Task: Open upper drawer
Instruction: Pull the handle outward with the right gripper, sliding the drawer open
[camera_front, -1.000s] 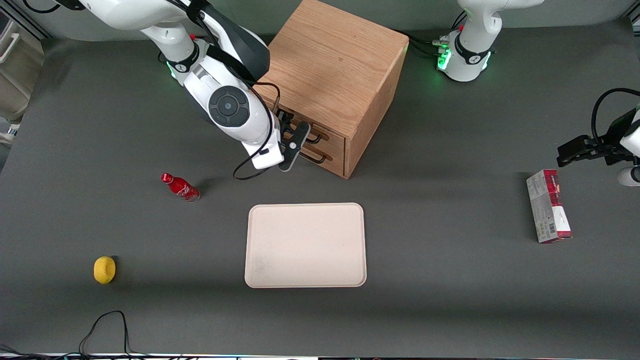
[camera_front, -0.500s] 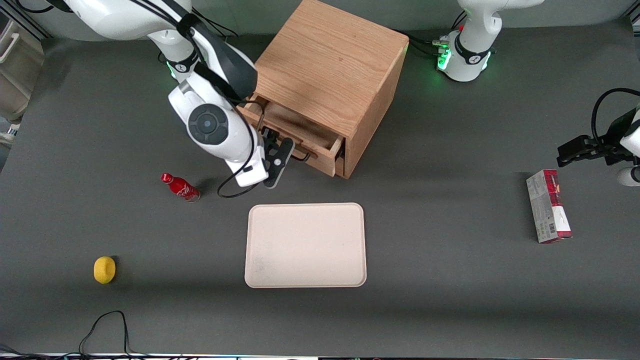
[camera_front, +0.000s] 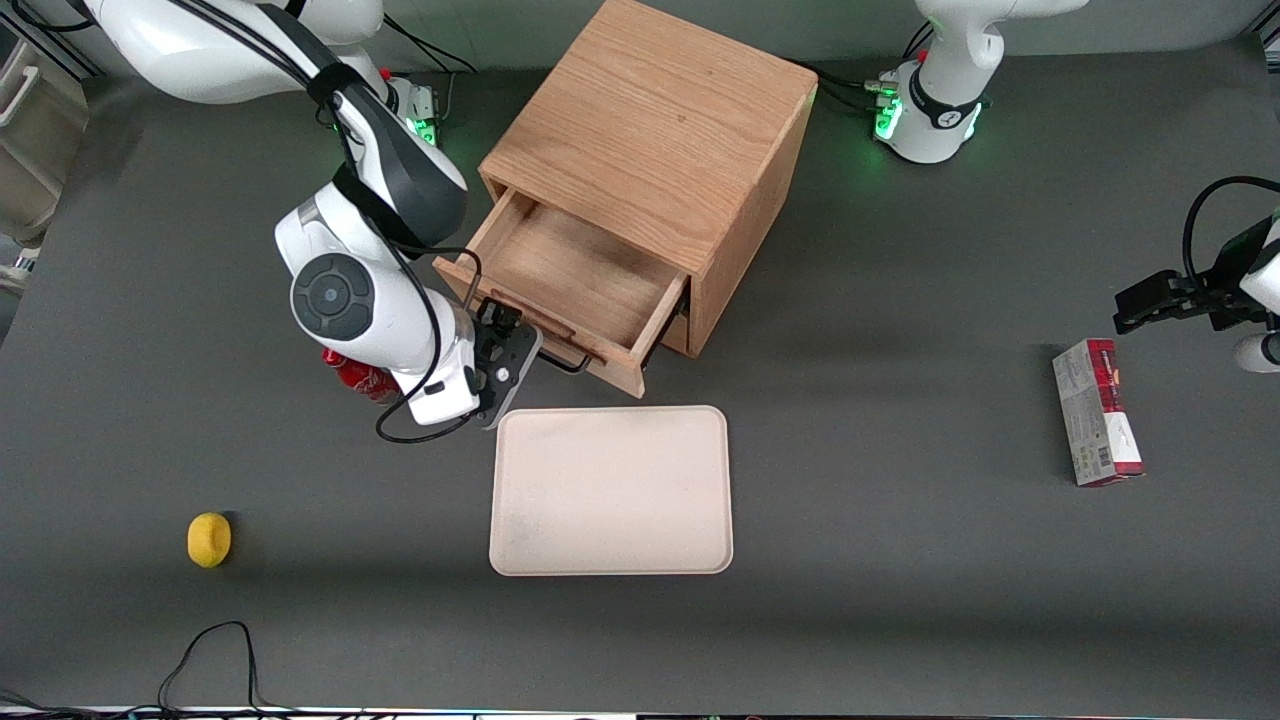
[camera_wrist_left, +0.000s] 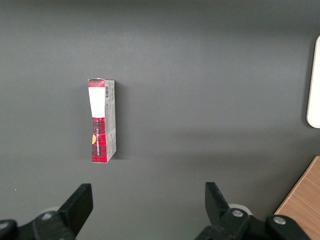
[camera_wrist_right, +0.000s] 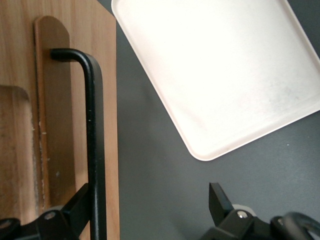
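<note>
projecting well out of the wooden cabinet (camera_front: 660, 140), the upper drawer (camera_front: 570, 290) stands open toward the front camera, its plain wood interior exposed and bare. the long black wire handle (camera_wrist_right: 95, 145) runs along the drawer's front panel. the gripper (camera_front: 503, 368) sits at the end of that handle nearer the working arm's end of the table, just above the edge of the tray; in the right wrist view its jaws stand wide apart, one finger (camera_wrist_right: 82, 202) lying against the handle bar and the other finger (camera_wrist_right: 220, 200) well clear over the dark tabletop, so nothing is clamped. the cream tray (camera_front: 610, 490) lies flat on the grey table (camera_front: 900, 600), nearer the front camera than the drawer. a red bottle (camera_front: 360, 378) lies partly hidden under the working arm's wrist. a yellow fruit-like object (camera_front: 209, 539) rests nearer the camera toward the working arm's end. a red and white carton (camera_front: 1097, 412) lies toward the parked arm's end. a black cable (camera_front: 215, 650) loops at the table's near edge.
</note>
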